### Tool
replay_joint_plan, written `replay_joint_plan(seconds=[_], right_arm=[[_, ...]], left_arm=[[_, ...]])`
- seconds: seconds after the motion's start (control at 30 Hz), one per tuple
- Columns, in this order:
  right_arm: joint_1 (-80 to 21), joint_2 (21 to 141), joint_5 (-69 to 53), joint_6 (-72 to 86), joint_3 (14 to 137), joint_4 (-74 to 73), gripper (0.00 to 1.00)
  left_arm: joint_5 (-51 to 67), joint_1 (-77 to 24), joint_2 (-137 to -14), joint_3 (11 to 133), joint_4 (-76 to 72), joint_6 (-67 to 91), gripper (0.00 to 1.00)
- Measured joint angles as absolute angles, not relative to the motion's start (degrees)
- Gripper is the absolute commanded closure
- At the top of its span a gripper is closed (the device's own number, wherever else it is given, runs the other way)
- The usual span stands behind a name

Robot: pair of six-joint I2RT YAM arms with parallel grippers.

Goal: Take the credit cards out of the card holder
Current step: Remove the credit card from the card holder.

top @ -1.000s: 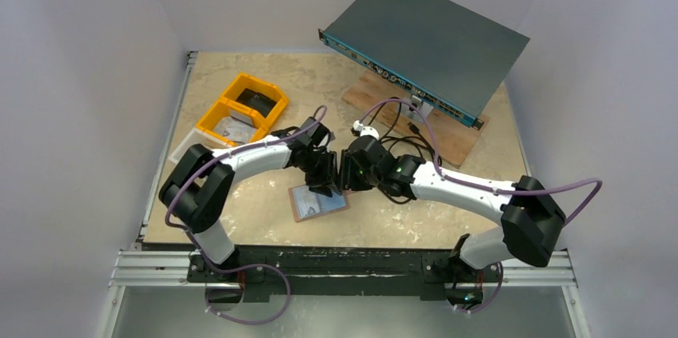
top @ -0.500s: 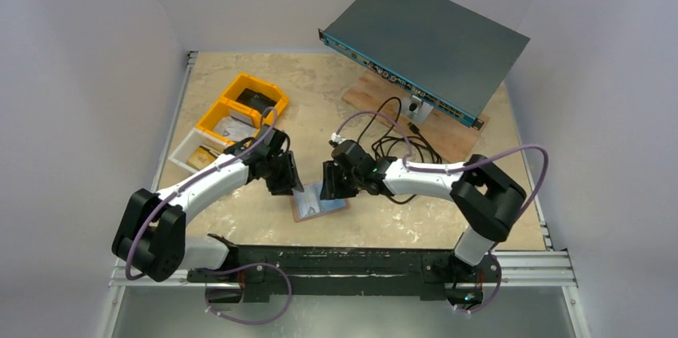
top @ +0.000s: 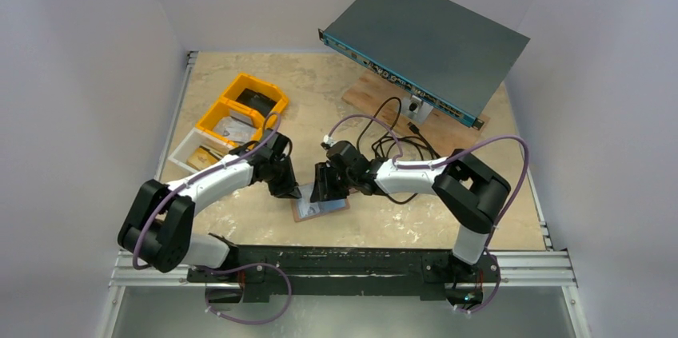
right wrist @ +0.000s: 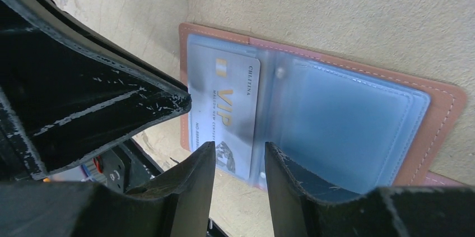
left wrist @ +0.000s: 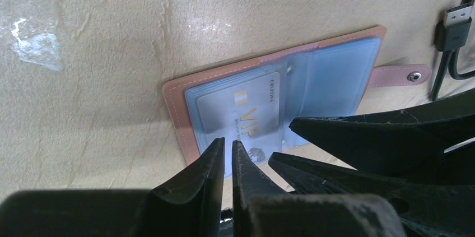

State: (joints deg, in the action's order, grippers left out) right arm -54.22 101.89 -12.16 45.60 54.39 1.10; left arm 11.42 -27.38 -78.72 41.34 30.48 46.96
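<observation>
One thin, stiff, probably slick VIP card (left wrist: 238, 111) sat sleeved in the opened card holder (left wrist: 175, 114) on the table (left wrist: 84, 108), best pinched at its near edge, where the left gripper (left wrist: 228, 144) stood nearly closed, the right gripper (right wrist: 238, 150) with fingers apart.

Soft, even overhead light; mild sheen on the card holder (left wrist: 336, 74); dark foreground of wrist views slightly blurred.

You are seeing the card holder (left wrist: 280, 86) showing a matt tan leather-like cover with stitched edges; its sleeves (left wrist: 336, 69) are reading as glossy, clear bluish plastic. The credit card (left wrist: 238, 108) is glinting smooth. The table (left wrist: 84, 108) is looking matt and mottled. The right gripper (right wrist: 238, 152) is showing scuffed black plastic
</observation>
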Motion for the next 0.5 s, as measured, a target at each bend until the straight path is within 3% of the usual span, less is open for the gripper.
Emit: replay_joint_plan(seconds=[0.5], right_arm=[[-54.2, 103.8, -13.3, 47.4, 53.9, 4.9, 0.62]], left_arm=[[10.4, -27.4, -80.1, 40.0, 30.0, 46.9, 0.97]])
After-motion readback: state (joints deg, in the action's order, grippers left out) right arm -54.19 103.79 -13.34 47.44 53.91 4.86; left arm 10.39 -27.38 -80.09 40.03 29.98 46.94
